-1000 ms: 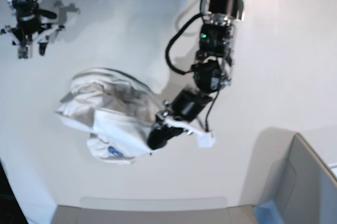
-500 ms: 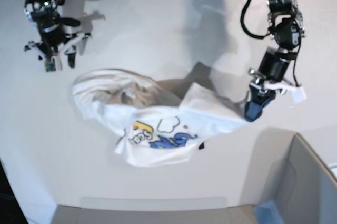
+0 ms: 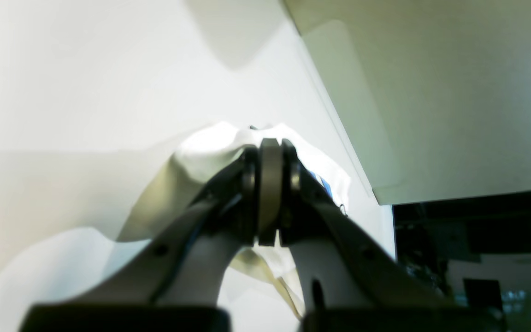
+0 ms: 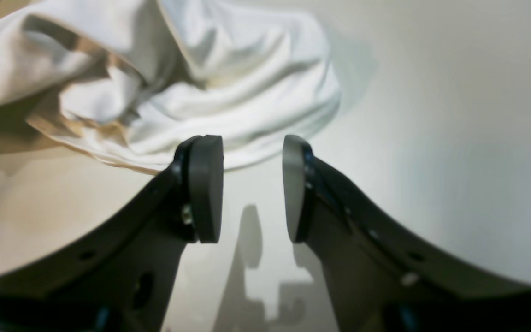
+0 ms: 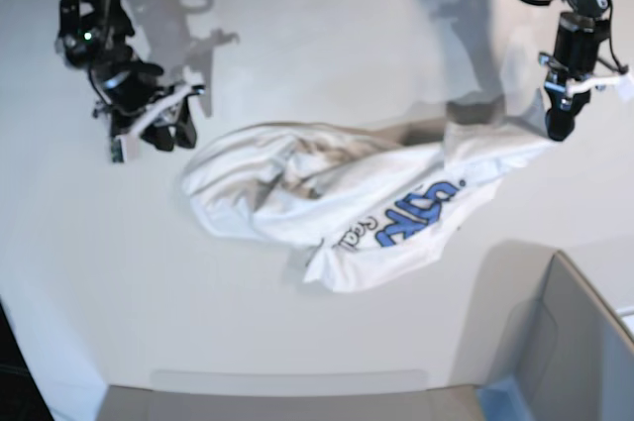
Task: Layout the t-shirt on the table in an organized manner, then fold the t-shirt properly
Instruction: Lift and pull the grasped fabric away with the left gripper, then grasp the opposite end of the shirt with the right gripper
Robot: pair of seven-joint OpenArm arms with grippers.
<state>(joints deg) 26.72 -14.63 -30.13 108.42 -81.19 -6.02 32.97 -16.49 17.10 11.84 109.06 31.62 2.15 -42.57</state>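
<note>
The left end effector [image 5: 557,130] is clenched on an edge of the t-shirt [image 5: 347,193], which has been dragged from a crumpled heap into a long band across the worktop [image 5: 297,35]. The right end effector [image 5: 149,129] hangs released just beside the far end, so spreading is underway. The long axis runs between the two end effectors, the lettering apparently facing up.

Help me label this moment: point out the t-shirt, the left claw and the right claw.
t-shirt [image 5: 297,183]: base view, crumpled white middle.
left claw [image 5: 557,127]: base view, tips shut on the t-shirt's edge.
right claw [image 4: 252,186]: right wrist view, gap between its open pads.
</note>
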